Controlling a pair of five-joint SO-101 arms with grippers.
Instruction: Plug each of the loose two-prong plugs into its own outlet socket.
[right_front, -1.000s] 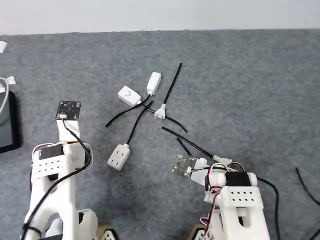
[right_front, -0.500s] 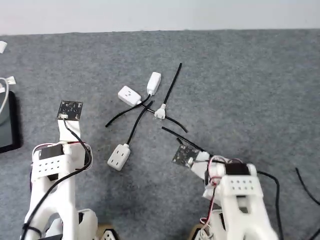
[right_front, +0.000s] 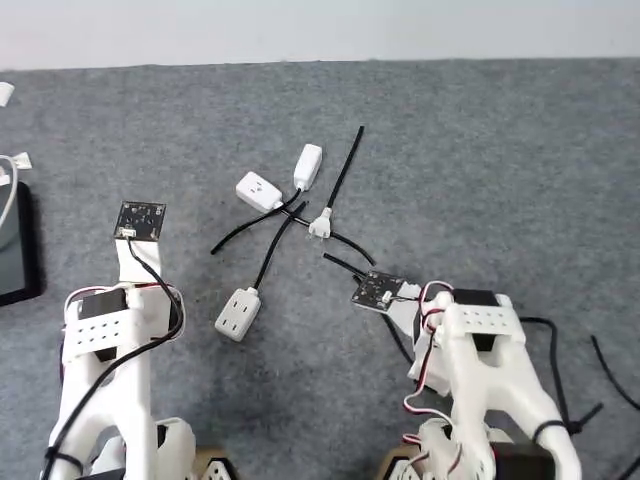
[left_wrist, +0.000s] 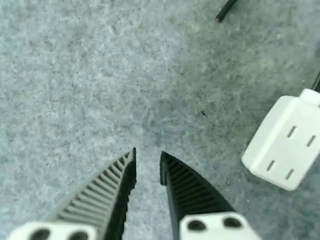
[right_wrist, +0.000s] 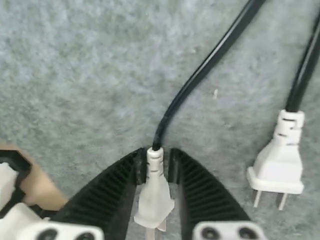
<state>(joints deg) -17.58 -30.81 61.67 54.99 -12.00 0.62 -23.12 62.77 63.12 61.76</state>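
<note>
**Right arm (right_front: 485, 345).** Over the last second you are keeping its hand nearly in place, low over the grey worktop (right_front: 520, 150). Its hand (right_wrist: 154, 156) is closing on a white two-prong plug (right_wrist: 153, 192) by the body, jaws on both sides. The black cord (right_wrist: 210, 65) is trailing ahead and the prongs are pointing back toward the wrist. The plug appears to be nearly captured, but it is probably facing the wrong way for insertion.

**Second plug (right_wrist: 276, 167).** It is lying loose on the worktop, just beside the one between the jaws.

**Left hand (left_wrist: 147, 160).** You are keeping it still, its jaws showing only a narrow gap and holding nothing. It is hovering near an outlet socket (left_wrist: 284, 142), which is waiting unfilled.
</note>
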